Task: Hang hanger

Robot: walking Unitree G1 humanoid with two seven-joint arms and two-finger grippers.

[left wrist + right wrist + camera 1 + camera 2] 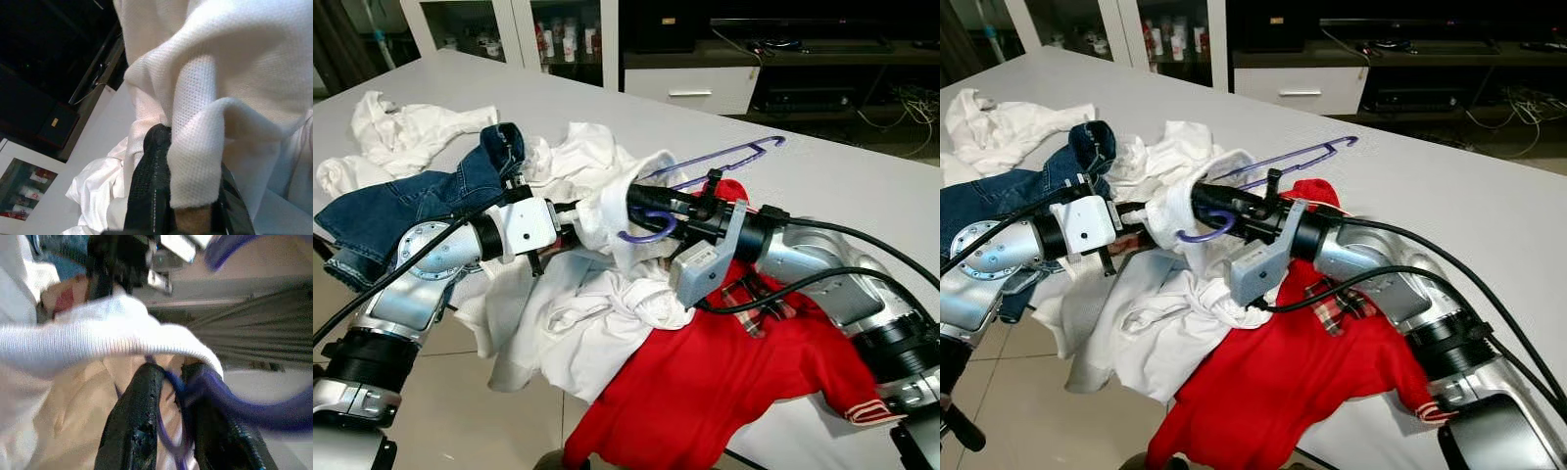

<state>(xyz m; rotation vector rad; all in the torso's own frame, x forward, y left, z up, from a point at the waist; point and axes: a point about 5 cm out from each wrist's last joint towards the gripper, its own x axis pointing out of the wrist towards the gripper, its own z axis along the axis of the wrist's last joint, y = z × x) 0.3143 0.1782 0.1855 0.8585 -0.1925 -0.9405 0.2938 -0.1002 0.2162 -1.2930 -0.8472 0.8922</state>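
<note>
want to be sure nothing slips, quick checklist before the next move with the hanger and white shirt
1. Right gripper shut on the purple hanger: no, the hanger wire runs between its open fingers.
2. Left gripper shut on the white shirt: ok, a fold of fabric sits between its fingers.
3. Hanger hook free of cloth: ok, it curls out below the gripper.
4. Hanger arm inside the shirt's opening: cannot tell, fabric hides it.
5. Red garment and jeans not caught up in the lift: cannot tell, the shirt overlaps the red garment.
</note>
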